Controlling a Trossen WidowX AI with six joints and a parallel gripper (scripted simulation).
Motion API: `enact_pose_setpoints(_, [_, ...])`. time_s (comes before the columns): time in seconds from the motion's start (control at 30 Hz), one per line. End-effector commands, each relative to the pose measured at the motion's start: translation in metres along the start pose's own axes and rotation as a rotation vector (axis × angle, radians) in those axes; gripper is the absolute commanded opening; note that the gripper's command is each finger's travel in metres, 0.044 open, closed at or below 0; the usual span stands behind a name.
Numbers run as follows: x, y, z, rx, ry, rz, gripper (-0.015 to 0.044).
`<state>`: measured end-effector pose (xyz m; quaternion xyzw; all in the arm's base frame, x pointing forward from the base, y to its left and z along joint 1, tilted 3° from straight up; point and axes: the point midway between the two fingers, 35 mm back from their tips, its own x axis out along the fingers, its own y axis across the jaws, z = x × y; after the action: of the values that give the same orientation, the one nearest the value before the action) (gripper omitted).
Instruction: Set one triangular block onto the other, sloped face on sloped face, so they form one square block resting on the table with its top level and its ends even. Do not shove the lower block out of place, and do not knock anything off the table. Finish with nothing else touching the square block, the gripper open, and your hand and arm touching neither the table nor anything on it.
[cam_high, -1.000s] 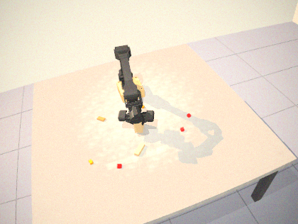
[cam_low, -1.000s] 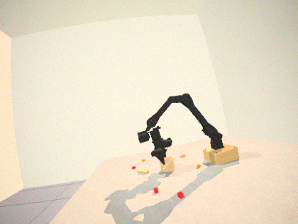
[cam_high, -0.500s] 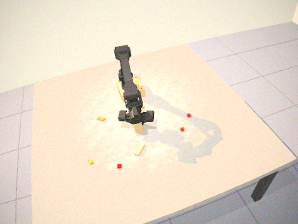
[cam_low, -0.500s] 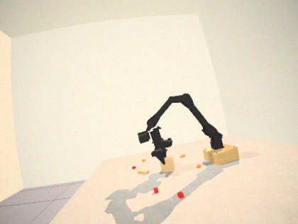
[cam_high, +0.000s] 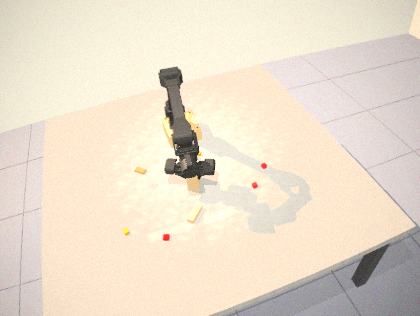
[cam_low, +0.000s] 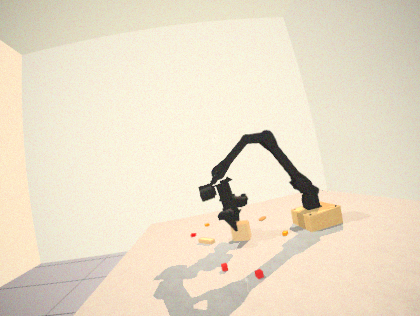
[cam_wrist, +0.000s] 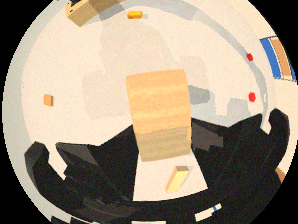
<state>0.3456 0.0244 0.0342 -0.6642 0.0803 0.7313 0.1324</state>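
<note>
Gripper (cam_low: 231, 218): I've got it clamped on the upper triangular block (cam_wrist: 158, 119).
Block position: mid-table, low over the table (cam_high: 320, 200), just beneath the wrist.
Lower block: I can't make it out.

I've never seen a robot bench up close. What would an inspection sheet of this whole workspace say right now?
Surface: pale table, arm shadow across it.
Job's things: tan block on the table under the tool; whether it is two wedges joined, cannot tell.
Clutter: flat tan piece, orange bit, yellow bit, red cubes scattered apart.
Grippers: tool shut on the tan block.
Cables: nothing seen.
Surroundings: tan base box, plain walls, tiled floor.
</note>
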Motion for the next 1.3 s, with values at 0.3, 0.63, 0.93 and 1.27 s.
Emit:
enact_pose_setpoints(0.3, [0.0016,-0.0007,0.0003,0.005,-0.007,-0.005,0.0])
enact_pose_setpoints(0.63, [0.0028,-0.0007,0.0006,0.005,-0.006,-0.006,0.0])
enact_pose_setpoints(0.93, [0.0022,0.0001,0.0002,0.001,-0.001,-0.001,0.0])
enact_pose_setpoints(1.27, [0.0024,0.0002,0.0002,0.001,-0.001,-0.001,0.0105])
